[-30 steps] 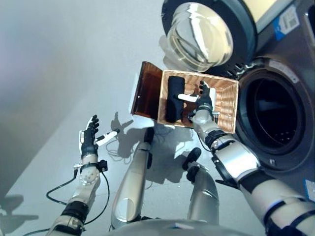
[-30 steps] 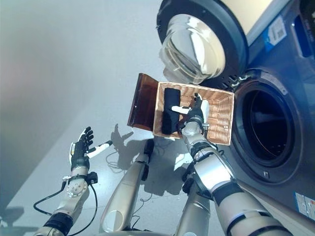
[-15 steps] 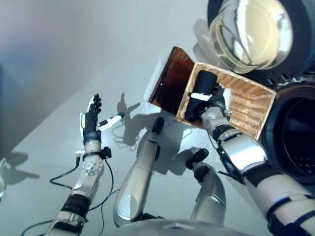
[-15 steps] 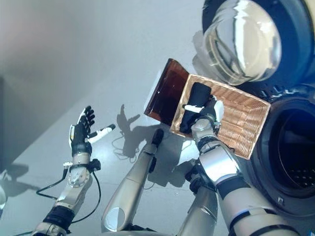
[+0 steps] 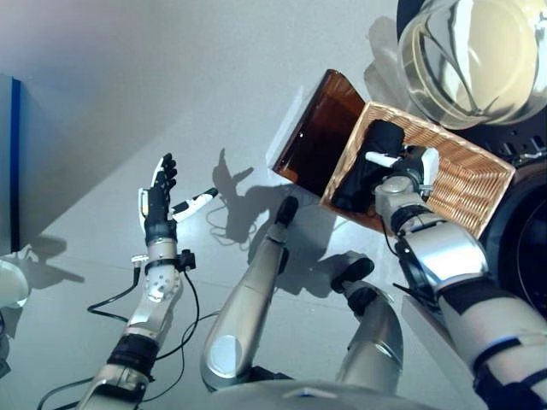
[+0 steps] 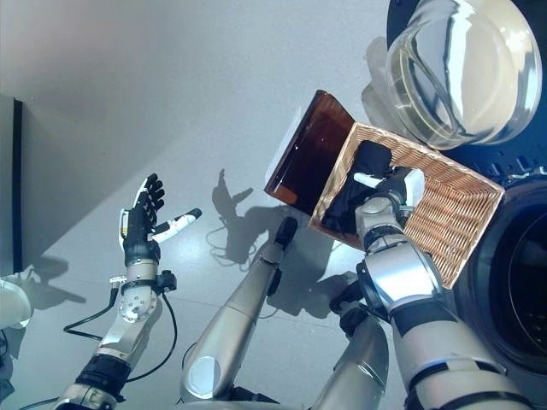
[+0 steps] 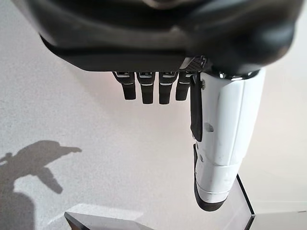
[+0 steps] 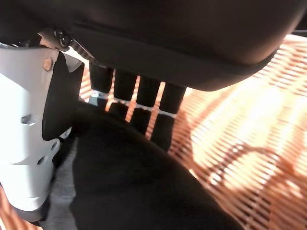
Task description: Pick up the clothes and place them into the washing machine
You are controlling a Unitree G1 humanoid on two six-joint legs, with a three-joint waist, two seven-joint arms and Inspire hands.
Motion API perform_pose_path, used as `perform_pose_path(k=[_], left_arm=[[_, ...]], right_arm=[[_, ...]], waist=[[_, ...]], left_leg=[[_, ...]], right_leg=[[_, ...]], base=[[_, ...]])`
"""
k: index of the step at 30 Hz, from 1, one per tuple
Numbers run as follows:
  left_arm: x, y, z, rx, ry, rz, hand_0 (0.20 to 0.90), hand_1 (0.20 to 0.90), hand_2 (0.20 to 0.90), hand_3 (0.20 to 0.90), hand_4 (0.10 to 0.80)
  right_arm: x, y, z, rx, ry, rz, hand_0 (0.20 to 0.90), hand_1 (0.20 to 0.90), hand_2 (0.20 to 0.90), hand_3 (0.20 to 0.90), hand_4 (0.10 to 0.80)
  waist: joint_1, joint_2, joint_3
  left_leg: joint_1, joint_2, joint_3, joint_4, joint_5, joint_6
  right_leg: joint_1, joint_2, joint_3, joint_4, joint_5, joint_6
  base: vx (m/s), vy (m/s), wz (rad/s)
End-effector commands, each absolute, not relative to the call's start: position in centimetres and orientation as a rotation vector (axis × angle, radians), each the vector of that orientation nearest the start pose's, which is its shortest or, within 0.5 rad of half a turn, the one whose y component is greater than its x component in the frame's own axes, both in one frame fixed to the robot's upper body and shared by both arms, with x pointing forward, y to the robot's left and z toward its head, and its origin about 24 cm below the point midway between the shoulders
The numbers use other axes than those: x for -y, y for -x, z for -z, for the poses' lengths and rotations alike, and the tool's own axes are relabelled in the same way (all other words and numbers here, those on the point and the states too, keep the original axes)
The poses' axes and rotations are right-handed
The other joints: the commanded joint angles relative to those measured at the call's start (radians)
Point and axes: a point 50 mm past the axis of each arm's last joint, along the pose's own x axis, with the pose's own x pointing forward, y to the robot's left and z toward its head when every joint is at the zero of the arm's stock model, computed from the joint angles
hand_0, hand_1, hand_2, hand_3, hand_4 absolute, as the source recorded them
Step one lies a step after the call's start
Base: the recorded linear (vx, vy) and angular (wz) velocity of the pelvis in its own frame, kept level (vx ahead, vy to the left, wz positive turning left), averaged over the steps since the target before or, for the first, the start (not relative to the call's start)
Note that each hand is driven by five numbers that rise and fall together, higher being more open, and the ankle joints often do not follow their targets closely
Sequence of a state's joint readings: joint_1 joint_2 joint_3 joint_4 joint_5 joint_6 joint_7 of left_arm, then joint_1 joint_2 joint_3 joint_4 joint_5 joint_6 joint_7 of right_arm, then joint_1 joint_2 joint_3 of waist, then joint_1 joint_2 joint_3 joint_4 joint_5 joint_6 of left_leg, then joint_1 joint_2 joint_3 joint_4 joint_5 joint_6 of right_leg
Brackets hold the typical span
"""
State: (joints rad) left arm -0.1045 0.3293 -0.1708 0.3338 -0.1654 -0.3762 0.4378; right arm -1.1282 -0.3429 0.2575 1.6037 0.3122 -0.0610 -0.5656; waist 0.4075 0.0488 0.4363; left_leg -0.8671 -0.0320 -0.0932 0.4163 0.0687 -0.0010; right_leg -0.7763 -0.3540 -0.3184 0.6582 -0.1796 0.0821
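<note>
One dark garment [image 6: 355, 184] lies bundled at the left end of the wicker basket [image 6: 461, 218], which stands on the floor just beside the washing machine's round opening [image 6: 523, 282]. The right hand [image 6: 391, 190] is down inside the basket at that bundle: in its wrist view the fingers [image 8: 144, 98] are curling down around the black cloth and the white-covered thumb [image 8: 24, 129] stands at its side, so the hand brackets the garment but has not closed on it. The left hand [image 5: 158, 205] is held well away over bare floor, fingers extended, with nothing in it.

To do the grasp well, I would judge that the fingers should press further down behind the bundle before closing, so they gather several folds rather than a single top layer that could slip out on the lift. The thumb ought to close against the cloth, not the weave of the basket. Lifting straight up past the basket wall should keep the cloth from catching, and then the carry to the drum is a short swing to the right.

A brown lid or flap [image 6: 312, 145] stands open off the basket's left edge. Above it the machine's glass door [image 6: 461, 68] is swung wide. Everything rests on a smooth pale grey floor [image 6: 171, 102], and a dark upright panel [image 5: 15, 162] shows at the far left.
</note>
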Motion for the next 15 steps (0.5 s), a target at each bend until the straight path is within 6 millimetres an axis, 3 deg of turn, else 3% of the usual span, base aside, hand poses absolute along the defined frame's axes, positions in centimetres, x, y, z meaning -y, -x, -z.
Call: perform_pose_path(k=[1,5,7,8,11,15], left_arm=[[-20.3,-25.3,-4.4,0.247,-0.136,-0.285,0.9,0.9,0.9,0.9,0.8],[-20.1,-24.6,-2.7,0.168,-0.14,-0.228,0.9,0.9,0.9,0.9,0.8],[-20.0,-24.5,-2.3,0.15,-0.136,-0.212,0.9,0.9,0.9,0.9,0.8],[-20.4,-24.2,-1.5,0.109,-0.133,-0.215,0.9,0.9,0.9,0.9,0.8],[-20.6,-23.8,-0.5,0.06,-0.137,-0.207,0.9,0.9,0.9,0.9,0.8],[-20.7,-23.2,0.7,0.007,-0.143,-0.198,0.9,0.9,0.9,0.9,0.8]], right_arm=[[28.8,-35.8,-7.2,-0.384,0.42,0.813,0.2,0.2,0.2,0.2,0.3],[31.8,-33.3,-5.3,-0.449,0.404,0.897,0.2,0.2,0.2,0.2,0.3],[32.4,-32.7,-4.8,-0.467,0.399,0.909,0.2,0.2,0.2,0.2,0.3],[33.9,-31.2,-3.9,-0.507,0.396,0.95,0.2,0.2,0.2,0.2,0.3],[35.1,-29.6,-2.8,-0.522,0.36,0.978,0.2,0.2,0.2,0.2,0.3],[35.4,-29.4,-2.7,-0.458,0.264,0.984,0.2,0.2,0.2,0.2,0.3]], waist=[[0.032,0.082,-0.059],[0.012,0.095,-0.104],[0.005,0.1,-0.116],[-0.011,0.108,-0.145],[-0.042,0.124,-0.178],[-0.072,0.139,-0.198]], left_leg=[[-0.011,-0.023,0.062,-0.006,-0.09,-0.029],[0.073,-0.019,0.087,-0.039,-0.091,-0.029],[0.1,-0.017,0.096,-0.049,-0.093,-0.028],[0.134,-0.015,0.108,-0.062,-0.096,-0.024],[0.192,-0.011,0.135,-0.083,-0.101,-0.021],[0.232,-0.005,0.172,-0.118,-0.068,-0.013]], right_leg=[[0.077,0.043,0.031,-0.066,-0.004,-0.037],[0.157,0.043,0.05,-0.141,0.026,-0.024],[0.183,0.045,0.057,-0.165,0.037,-0.02],[0.209,0.041,0.071,-0.195,0.049,-0.015],[0.257,0.037,0.095,-0.259,0.081,-0.001],[0.281,0.038,0.117,-0.331,0.142,0.005]], base=[[0.022,0.011,-0.12],[0.033,0.041,-0.11],[0.063,0.052,-0.28],[0.078,0.063,-0.33],[0.075,0.062,-0.3],[-0.024,0.063,-0.42]])
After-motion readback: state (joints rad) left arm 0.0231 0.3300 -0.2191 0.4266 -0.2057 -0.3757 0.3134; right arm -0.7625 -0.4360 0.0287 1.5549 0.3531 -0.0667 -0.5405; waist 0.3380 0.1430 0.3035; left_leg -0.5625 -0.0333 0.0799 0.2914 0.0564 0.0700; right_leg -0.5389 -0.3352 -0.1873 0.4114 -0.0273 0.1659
